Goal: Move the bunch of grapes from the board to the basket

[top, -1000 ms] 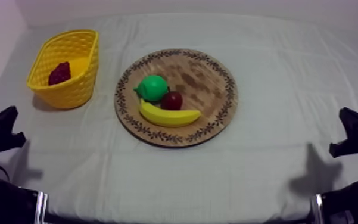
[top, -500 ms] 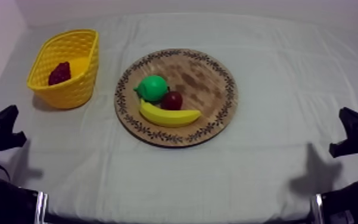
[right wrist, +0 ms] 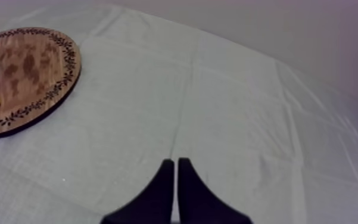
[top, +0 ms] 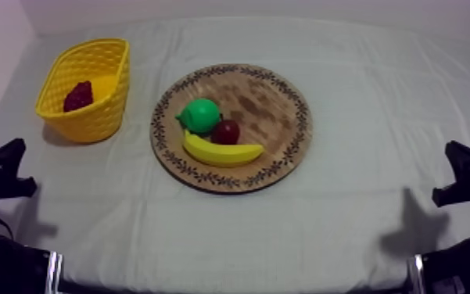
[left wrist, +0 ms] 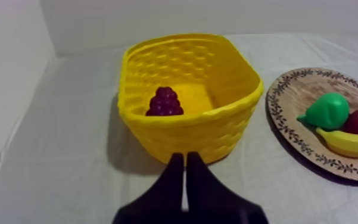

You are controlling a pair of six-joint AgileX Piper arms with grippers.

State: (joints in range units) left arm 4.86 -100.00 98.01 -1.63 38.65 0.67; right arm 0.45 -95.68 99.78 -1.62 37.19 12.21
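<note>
Nothing has shifted since earlier: bunch of grapes (top: 78,96) lies inside yellow basket (top: 91,122), upper left of frame. Both left gripper (left wrist: 185,156) and right gripper (right wrist: 175,162) clenched, empty. Task judged complete.

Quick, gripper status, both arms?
Left gripper: shut, holding nothing, beside the yellow basket.
Right gripper: shut, holding nothing, over the cloth.

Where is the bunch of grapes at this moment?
In the top view the bunch of grapes lies inside the yellow basket, left of the wooden board.
</note>
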